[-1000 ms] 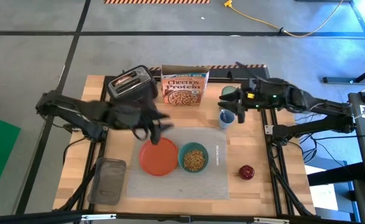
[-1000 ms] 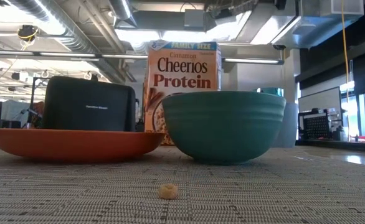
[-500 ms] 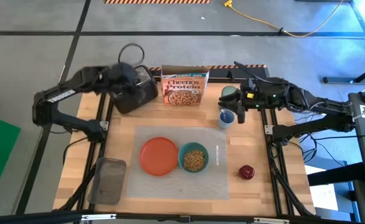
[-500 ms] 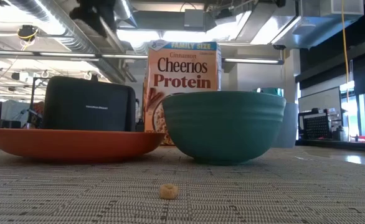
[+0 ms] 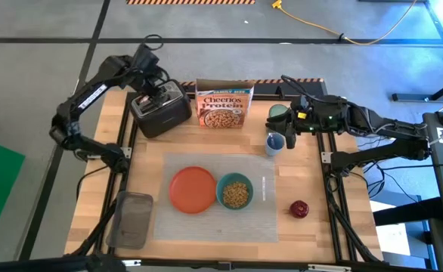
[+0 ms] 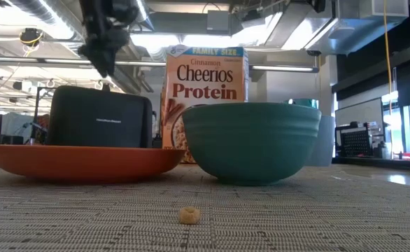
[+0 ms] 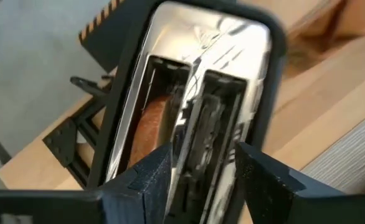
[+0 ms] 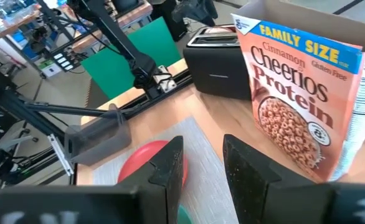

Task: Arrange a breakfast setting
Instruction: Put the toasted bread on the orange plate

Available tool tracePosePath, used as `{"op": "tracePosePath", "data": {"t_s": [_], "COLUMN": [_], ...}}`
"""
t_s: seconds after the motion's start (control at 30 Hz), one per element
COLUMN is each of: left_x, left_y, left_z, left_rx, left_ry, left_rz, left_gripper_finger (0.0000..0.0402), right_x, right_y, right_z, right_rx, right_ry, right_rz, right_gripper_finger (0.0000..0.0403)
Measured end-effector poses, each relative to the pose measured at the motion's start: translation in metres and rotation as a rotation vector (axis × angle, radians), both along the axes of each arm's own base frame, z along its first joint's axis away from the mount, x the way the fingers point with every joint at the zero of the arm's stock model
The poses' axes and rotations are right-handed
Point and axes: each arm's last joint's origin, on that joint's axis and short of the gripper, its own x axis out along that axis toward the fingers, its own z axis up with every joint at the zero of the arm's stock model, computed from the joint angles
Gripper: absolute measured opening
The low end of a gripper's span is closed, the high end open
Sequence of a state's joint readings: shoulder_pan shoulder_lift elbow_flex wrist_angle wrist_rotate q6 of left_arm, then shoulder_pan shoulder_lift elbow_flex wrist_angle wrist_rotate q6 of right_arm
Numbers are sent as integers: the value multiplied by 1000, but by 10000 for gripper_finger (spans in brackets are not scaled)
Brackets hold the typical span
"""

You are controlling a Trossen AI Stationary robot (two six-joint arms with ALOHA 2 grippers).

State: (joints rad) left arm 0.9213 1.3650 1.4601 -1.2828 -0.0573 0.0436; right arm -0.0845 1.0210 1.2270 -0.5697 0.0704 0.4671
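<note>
My left gripper [image 5: 153,85] hangs open over the black toaster [image 5: 159,107] at the far left, fingers pointing down at its slots [image 7: 204,168]. A brown toast slice [image 7: 148,127] stands in one slot. On the pale placemat [image 5: 221,223] sit the orange plate [image 5: 192,189] and the teal bowl [image 5: 236,192] holding cereal, with a thin pale streak beside them. The red apple [image 5: 299,208] rests on the wood to the right of the mat. My right gripper [image 5: 290,127] waits mostly shut at the far right, next to the green tumbler [image 5: 277,112].
The Cheerios box [image 5: 224,106] stands upright at the far edge between toaster and tumbler. A small bluish cup [image 5: 274,142] stands just below my right gripper. A grey tray [image 5: 133,219] lies at the near left. One loose cereal ring [image 6: 187,215] lies on the mat.
My left gripper has swung from above the orange plate toward the table's far left corner and tipped to point steeply down over the toaster.
</note>
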Motion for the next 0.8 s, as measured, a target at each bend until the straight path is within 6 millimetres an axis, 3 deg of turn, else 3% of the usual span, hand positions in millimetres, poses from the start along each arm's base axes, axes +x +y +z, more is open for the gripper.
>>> {"op": "tracePosePath", "data": {"t_s": [0.33,0.8], "left_x": [-18,-24], "left_y": [22,26], "left_z": [-14,-14], "left_rx": [-59,-59], "left_ry": [129,129], "left_rz": [9,5], "left_gripper_finger": [142,116], "right_x": [-1,-2], "right_y": [-1,-3], "right_z": [-3,-3], "right_rx": [-4,-33], "right_ry": [36,33], "right_rz": [-36,-109], "right_gripper_finger": [103,103]}}
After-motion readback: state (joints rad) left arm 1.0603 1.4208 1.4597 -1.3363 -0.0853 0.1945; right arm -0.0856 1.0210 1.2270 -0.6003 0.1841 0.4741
